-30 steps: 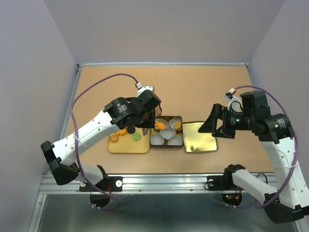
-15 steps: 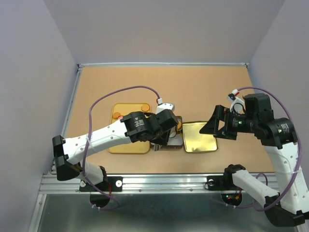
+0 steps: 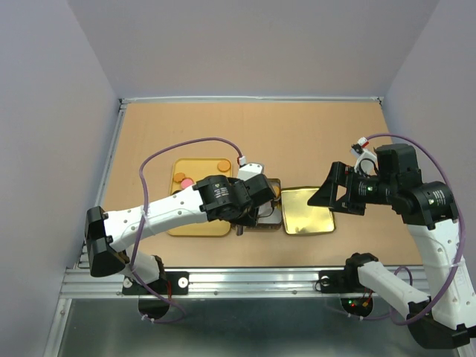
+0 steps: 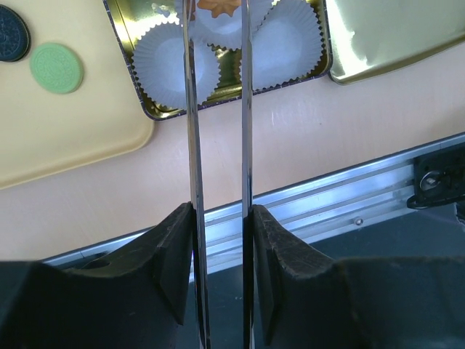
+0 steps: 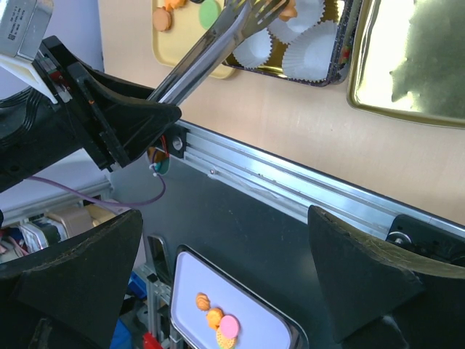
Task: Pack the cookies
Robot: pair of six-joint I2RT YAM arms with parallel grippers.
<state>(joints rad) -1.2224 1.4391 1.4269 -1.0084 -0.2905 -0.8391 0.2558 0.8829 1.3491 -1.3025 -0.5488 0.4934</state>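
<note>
My left gripper point(image 3: 249, 208) is shut on a pair of metal tongs point(image 4: 218, 109), with its jaws point(image 4: 218, 211) pressing both blades. The tong tips reach over the tin point(image 4: 138, 36) of white paper cups point(image 4: 171, 65). An orange cookie point(image 4: 218, 6) sits between the tips, over a cup. A green cookie point(image 4: 57, 67) and a black cookie point(image 4: 11, 33) lie on the yellow tray point(image 4: 73, 138). More cookies point(image 3: 181, 177) lie at the tray's far end. My right gripper point(image 3: 331, 195) is open and empty point(image 5: 225, 247), above the gold lid point(image 3: 306, 212).
The tin point(image 3: 271, 216) sits between the yellow tray point(image 3: 197, 223) and the gold lid. The metal rail point(image 3: 245, 277) runs along the table's near edge. Below the table, the right wrist view shows a white panel point(image 5: 218, 320) with cookie shapes on it.
My left arm has moved slightly right and toward the table's near edge with the tongs, uncovering the tray's far cookies. The right arm has barely moved.
</note>
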